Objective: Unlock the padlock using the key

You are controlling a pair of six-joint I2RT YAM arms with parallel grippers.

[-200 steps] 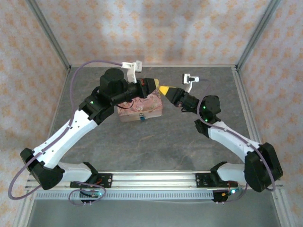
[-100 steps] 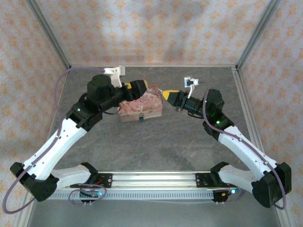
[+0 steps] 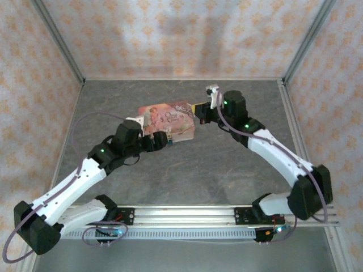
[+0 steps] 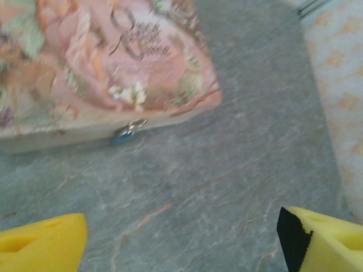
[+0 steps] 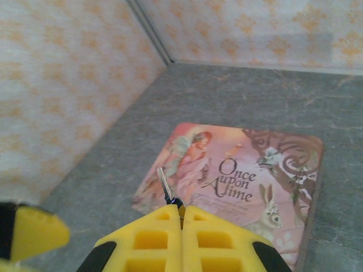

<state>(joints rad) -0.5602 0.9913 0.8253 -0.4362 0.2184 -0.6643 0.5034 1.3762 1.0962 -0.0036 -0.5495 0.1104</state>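
Observation:
The tiny teal-blue padlock (image 4: pixel 126 132) hangs by its metal shackle on the front face of the pink picture-printed tin (image 4: pixel 102 62), just below the lid edge. My left gripper (image 4: pixel 181 252) is open, its yellow fingers (image 4: pixel 42 249) spread wide, well above the table a short way in front of the padlock. In the top view it (image 3: pixel 161 141) sits at the tin's (image 3: pixel 170 119) front edge. My right gripper (image 5: pixel 182 212) is shut on the thin silvery key (image 5: pixel 165 186), whose blade sticks up and out past the fingertips. It hovers at the tin's right end (image 3: pixel 198 109), above the lid (image 5: pixel 249 175).
The tin lies mid-table on the grey stone-patterned surface (image 3: pixel 227 170). Patterned walls with metal corner posts (image 3: pixel 57 42) close in the back and both sides. Open tabletop (image 4: pixel 227 187) spreads in front of and to the right of the tin.
The left arm has drawn back off the tin and come down to its front side, uncovering the lid. The right arm has come lower at the tin's right end.

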